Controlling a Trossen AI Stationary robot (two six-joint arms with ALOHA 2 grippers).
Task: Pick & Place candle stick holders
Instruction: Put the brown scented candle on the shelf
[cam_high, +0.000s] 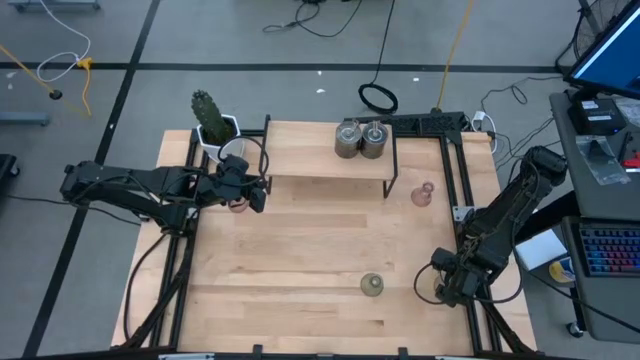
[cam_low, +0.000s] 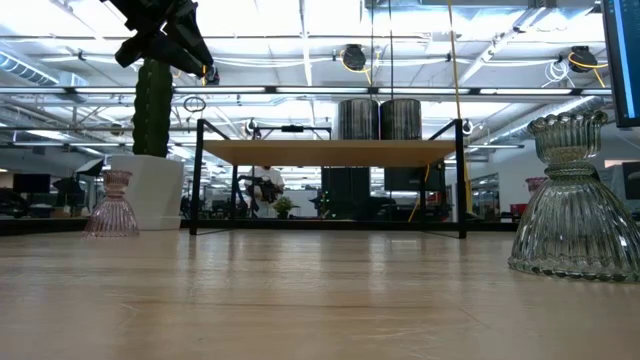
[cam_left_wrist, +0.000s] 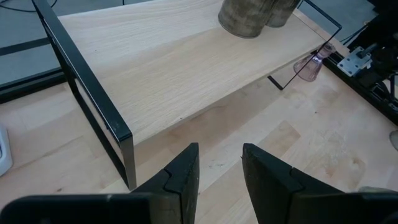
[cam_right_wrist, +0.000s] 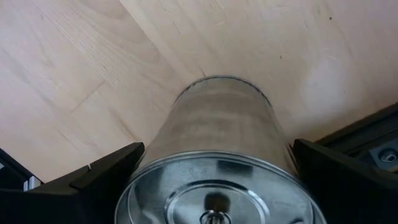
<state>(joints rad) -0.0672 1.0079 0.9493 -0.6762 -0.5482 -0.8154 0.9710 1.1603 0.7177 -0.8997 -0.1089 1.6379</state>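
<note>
My left gripper (cam_high: 258, 190) hangs open and empty above a pinkish glass holder (cam_low: 110, 205), which stands on its base on the table by the cactus pot. Its fingers (cam_left_wrist: 219, 149) face the wooden shelf (cam_high: 330, 160). Two silvery cylinders (cam_high: 360, 139) stand on the shelf. A second pinkish holder (cam_high: 422, 193) stands right of the shelf's leg. The olive-green holder (cam_high: 371, 285) stands near the front edge. My right gripper (cam_high: 432, 288) is at the front right, open around a third silvery cylinder (cam_right_wrist: 217, 130). My right gripper has the silvery cylinder between its two fingers, one open finger (cam_right_wrist: 109, 171) to each side of its wall near the top rim (cam_right_wrist: 143, 180). The fingers come from above, slanting down. The cylinder stands upright with its base (cam_right_wrist: 217, 81) on the table.
A cactus in a white pot (cam_high: 213, 125) stands at the far left, close behind my left gripper. The shelf has thin black legs (cam_high: 390, 185). A black frame rail (cam_high: 465, 200) runs along the table's right edge beside my right arm. Bare wood lies in the table's middle.
</note>
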